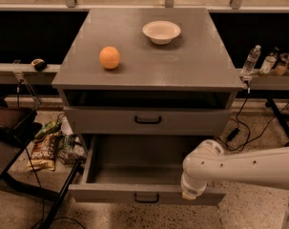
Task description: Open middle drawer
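My arm enters from the right edge of the frame, low down, and runs leftward as a thick white tube. It bends at a rounded joint in the lower right and turns down toward the floor. My claw sits at the end of that bend, right against the top edge of the drawer front, right of its centre. Whether it is released or clenched I cannot tell, since the wrist covers it. The middle drawer lies in the lower centre of the frame, pulled well out of the cabinet. Its plain grey inside is open to view, with bare walls and floor. Its flat grey front faces the bottom edge of the frame and carries a short black loop handle at mid-width, left of my claw. Above it a closed drawer shows a black handle of its own. On the cabinet's grey surface, an orange sits left of centre and a white bowl stands farther back.
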Controlling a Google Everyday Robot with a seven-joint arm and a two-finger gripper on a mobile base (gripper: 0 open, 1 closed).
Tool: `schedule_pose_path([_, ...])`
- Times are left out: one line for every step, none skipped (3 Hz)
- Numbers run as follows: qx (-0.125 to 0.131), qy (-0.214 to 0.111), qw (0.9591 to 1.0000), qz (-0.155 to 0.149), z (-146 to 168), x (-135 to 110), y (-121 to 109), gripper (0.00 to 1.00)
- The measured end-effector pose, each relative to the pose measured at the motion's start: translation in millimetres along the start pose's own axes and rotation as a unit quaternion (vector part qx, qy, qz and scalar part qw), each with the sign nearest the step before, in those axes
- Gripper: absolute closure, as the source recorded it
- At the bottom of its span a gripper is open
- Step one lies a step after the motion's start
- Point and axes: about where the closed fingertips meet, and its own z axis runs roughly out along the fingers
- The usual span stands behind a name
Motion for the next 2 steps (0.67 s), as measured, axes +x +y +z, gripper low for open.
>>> schedule_pose_path([0.0,0.0,1.0,0.0,-2.7,-0.2,-0.1,1.0])
schedule_pose_path([-0.017,0.005,0.9998,0.009,-0.7,12.4,19.4,1.0])
